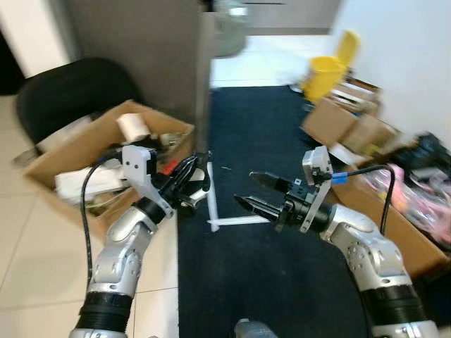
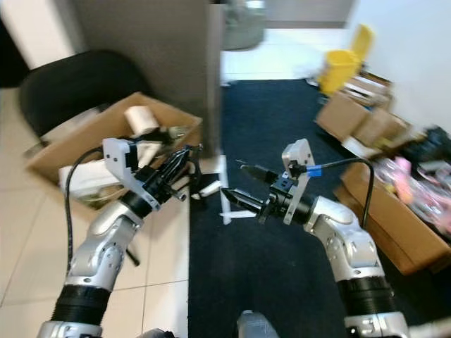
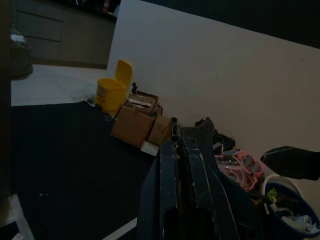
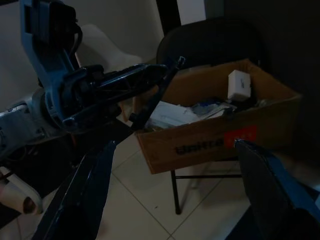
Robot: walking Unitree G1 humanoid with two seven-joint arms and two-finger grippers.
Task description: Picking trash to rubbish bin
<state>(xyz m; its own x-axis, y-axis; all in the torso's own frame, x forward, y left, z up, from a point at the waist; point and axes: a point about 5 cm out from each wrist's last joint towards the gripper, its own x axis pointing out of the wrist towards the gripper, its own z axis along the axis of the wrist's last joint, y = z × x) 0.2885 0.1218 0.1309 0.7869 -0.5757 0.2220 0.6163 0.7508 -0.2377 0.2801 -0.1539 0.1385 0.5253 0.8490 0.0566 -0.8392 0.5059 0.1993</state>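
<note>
Tape: a white strip (image 1: 239,222) lying flat on the dark mat (image 1: 268,282), at 12 o'clock from the robot, between the two grippers; a second white strip (image 1: 211,186) lies flat too, running from it toward the grey panel (image 1: 141,49). Judged to be tape stuck to the mat, not a thing to pick up.

Bin (image 1: 325,74): yellow, lid up, at 1 o'clock, well apart by the wall.

Left gripper (image 1: 192,182): fingers together, holding a thin black stick-like piece at the tips, above the mat edge at 11 o'clock.

Right gripper (image 1: 257,193): fingers spread wide, empty, just above the strip.

Box (image 1: 70,151): cardboard, full of oddments, at 10 o'clock.
</note>
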